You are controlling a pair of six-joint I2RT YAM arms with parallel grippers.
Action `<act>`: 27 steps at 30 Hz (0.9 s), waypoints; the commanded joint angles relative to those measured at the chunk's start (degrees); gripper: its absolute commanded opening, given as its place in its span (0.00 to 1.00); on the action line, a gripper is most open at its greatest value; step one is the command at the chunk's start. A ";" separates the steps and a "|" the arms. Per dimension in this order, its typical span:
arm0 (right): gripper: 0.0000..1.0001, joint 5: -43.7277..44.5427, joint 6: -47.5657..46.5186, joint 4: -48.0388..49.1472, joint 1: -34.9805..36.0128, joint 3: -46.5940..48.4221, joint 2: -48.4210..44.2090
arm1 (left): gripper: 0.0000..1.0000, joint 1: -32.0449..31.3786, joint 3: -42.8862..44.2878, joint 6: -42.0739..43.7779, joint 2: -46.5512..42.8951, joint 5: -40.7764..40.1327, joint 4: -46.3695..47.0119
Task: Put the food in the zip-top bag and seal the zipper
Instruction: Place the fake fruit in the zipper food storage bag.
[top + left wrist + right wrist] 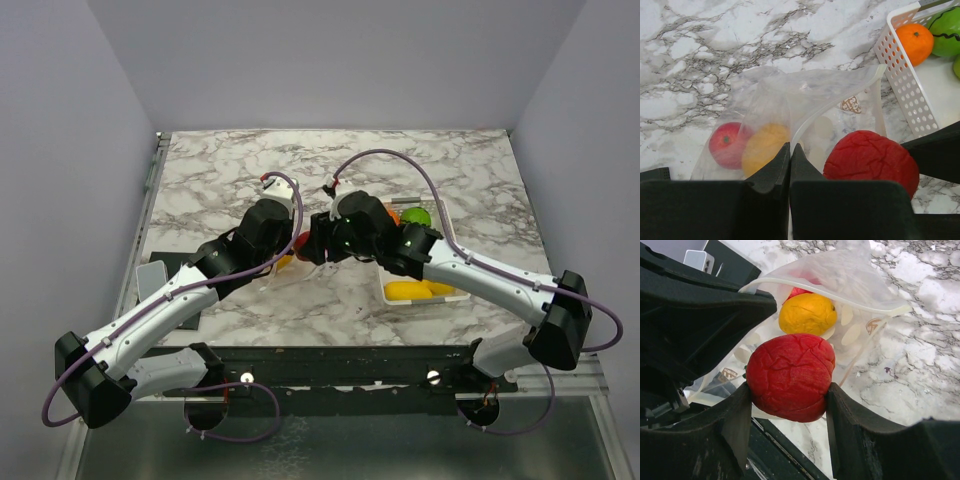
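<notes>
The right claw [787, 400] is half open around a wrinkled red fruit [790, 375], one finger pressed to each side of it. The fruit sits at the open mouth of the bag [805, 95]. Whether it has crossed the rim cannot be told.

Just beside it, the left claw [790, 152] is pinched tight, with the bag's zipper strip [850, 95] running into its fingertips. The strip arches up and away from there, holding the mouth agape. The room between this claw and the red fruit is narrow.

Inside the bag, past the rim, lie a yellow fruit [807, 314] and, beside it, a red apple [726, 144]. The film is clear with pale white dots. It carries a small brown-and-white printed emblem [851, 104], too small to read.

To the right, the corner of a white perforated tray [905, 90] stands close to the bag's far corner. It holds an orange [915, 42], a green ball with dark stripes [946, 30] and yellow pieces [420, 290] at its near end.

At the left edge of the marbled surface [220, 170] lie a dark mat [175, 270] and a small grey box [150, 278]. Beyond the bag, open marble runs to the far edge at the wall.
</notes>
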 commanded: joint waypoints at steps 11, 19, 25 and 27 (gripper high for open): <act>0.50 7.12 -0.76 0.53 2.15 4.65 6.41 | 0.00 0.32 -0.76 0.54 -0.03 0.00 0.94; 0.79 9.55 0.01 0.43 2.15 3.33 2.70 | 0.00 0.26 -0.75 0.56 0.14 -0.02 0.94; 0.84 11.04 2.36 1.08 2.15 1.25 -2.03 | 0.00 0.27 -0.76 0.58 0.38 -0.09 0.94; 0.84 11.53 3.57 0.99 2.15 0.45 -3.39 | 0.00 0.25 -0.76 0.57 0.47 -0.07 0.94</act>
